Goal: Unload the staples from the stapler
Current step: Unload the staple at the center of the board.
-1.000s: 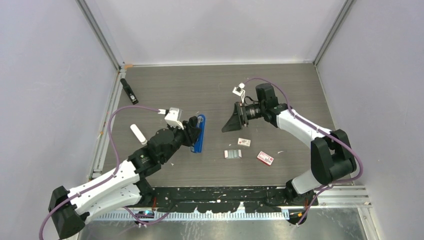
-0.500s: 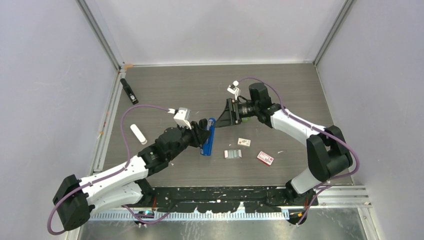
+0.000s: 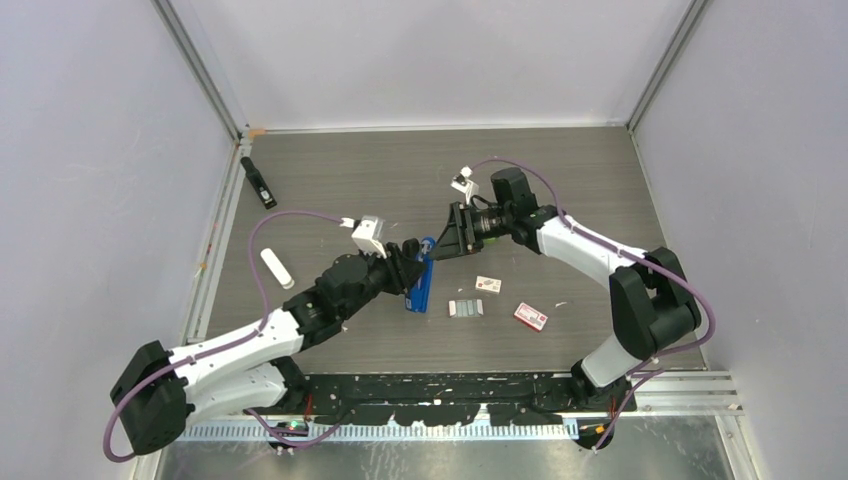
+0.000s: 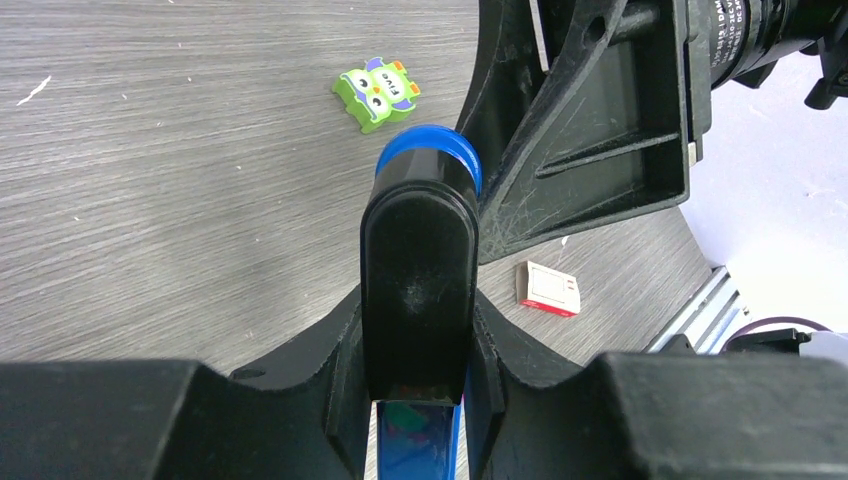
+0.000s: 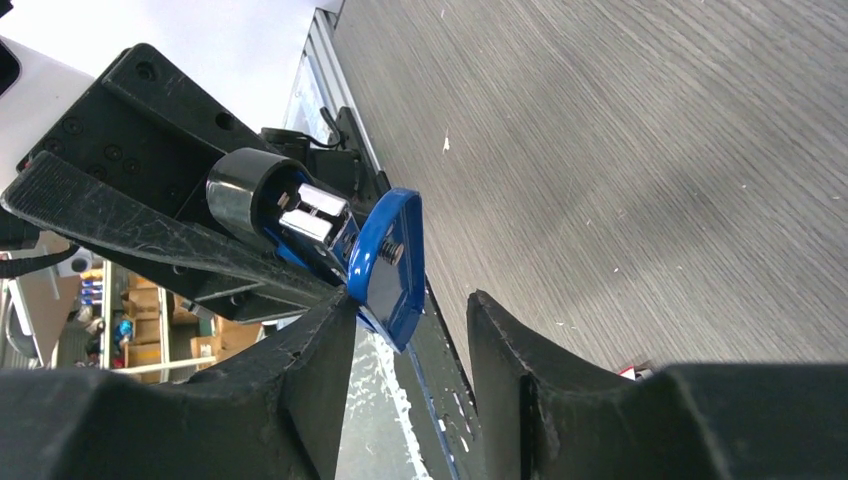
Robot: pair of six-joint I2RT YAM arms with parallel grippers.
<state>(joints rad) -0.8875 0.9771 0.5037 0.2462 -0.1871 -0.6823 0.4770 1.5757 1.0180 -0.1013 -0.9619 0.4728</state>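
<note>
At the middle of the table [image 3: 330, 190]: the blue stapler [image 3: 419, 282] sits in the left gripper's hold, its length running from the near side toward the far side, its far end meeting the right gripper.
Left gripper [image 3: 408, 268]: pressed together on the stapler's sides; in the left wrist view the black top arm of the stapler stands out between the two fingers, with the blue rounded tip beyond it.
Right gripper [image 3: 447, 236]: fingers spread, one on each side of the stapler's blue rounded end. In the right wrist view one finger is against or just beside that end, and a clear gap shows at the other.
Stapler front: in the right wrist view a shiny metal channel shows between the black cap and the blue base; I cannot tell whether anything is loaded in it.
Staples [image 3: 465, 308]: silvery-grey ribbed strips lying flat on the table, just right of the stapler's near end, apart from both grippers.
Red-and-white box [image 3: 488, 285]: on the table just beyond the staples.
Second red-and-white box [image 3: 531, 317]: near the staples, to their right.
Green packet [image 4: 376, 93]: flat on the table beyond the stapler's tip, with a cartoon owl face on it.
White stick [image 3: 277, 268]: on the table left of the left arm.
Black bar [image 3: 258, 183]: at the table's far left edge.
</note>
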